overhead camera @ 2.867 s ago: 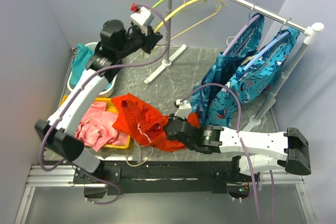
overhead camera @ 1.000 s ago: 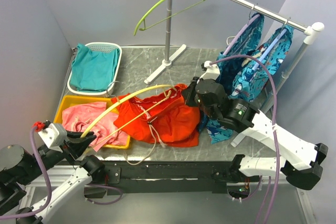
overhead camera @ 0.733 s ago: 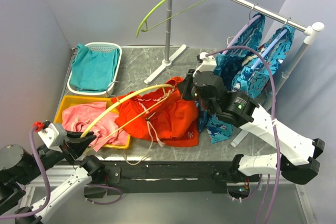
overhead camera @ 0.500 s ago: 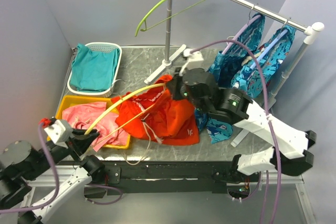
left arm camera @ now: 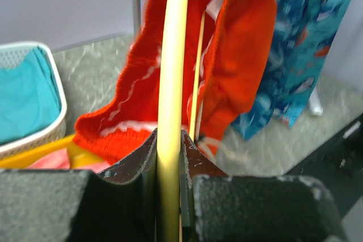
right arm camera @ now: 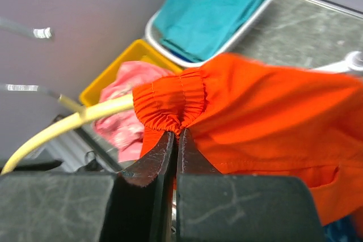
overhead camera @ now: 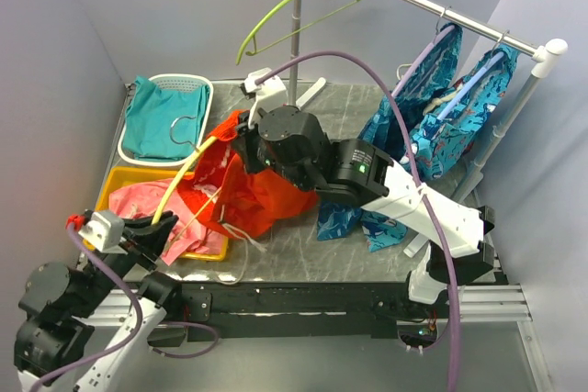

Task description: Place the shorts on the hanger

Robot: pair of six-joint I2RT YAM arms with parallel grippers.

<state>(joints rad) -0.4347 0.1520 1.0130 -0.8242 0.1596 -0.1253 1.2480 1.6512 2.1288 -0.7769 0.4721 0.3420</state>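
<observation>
The yellow hanger slants up from the front left, and my left gripper is shut on its lower end. In the left wrist view the hanger's arm runs straight up from between the fingers. The red-orange shorts hang bunched over the hanger's upper part, with one arm passing inside the waist opening. My right gripper is shut on the gathered waistband, holding it up above the table. The shorts spread to both sides of the hanger in that view.
A white basket with a teal cloth stands at the back left. A yellow tray with a pink cloth lies in front of it. The rack pole carries a lime-green hanger; teal patterned garments hang at the right.
My right arm has swung left, drawing the shorts' waistband up along the hanger and lifting most of the fabric off the table. The left gripper has kept its hold and tilted the hanger steeper.
</observation>
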